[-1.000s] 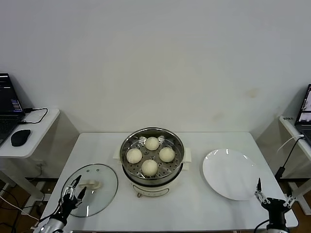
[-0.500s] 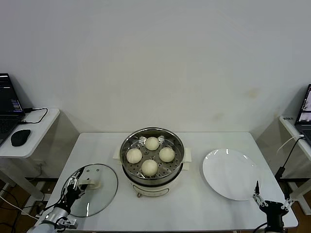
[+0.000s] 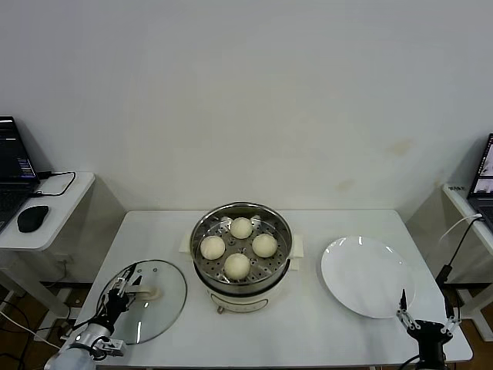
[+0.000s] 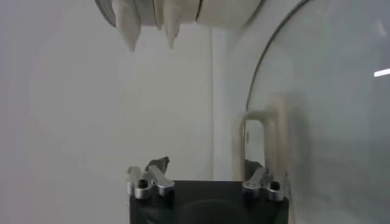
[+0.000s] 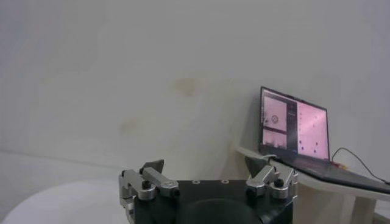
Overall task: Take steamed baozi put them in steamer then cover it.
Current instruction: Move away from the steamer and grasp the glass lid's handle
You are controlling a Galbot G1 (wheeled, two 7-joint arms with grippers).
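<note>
Centrally on the white rectangular tabletop (image 3: 308, 339) stands the round shiny stainless-steel steamer (image 3: 242, 258) on its cream base, with four smooth cream-white steamed baozi (image 3: 237, 265) on its perforated tray. To the steamer's left the round clear glass cover (image 3: 146, 301) lies flat, the left claw (image 3: 122, 288) part-open at its cream handle (image 3: 149, 293), though a grip cannot be told. To the steamer's right lies a flat white plate (image 3: 362, 274), the right claw (image 3: 422, 322) spread wide and empty beyond it; a plain white wall (image 3: 246, 100) rises behind, with side tables carrying laptops (image 3: 14, 166) at either edge.
</note>
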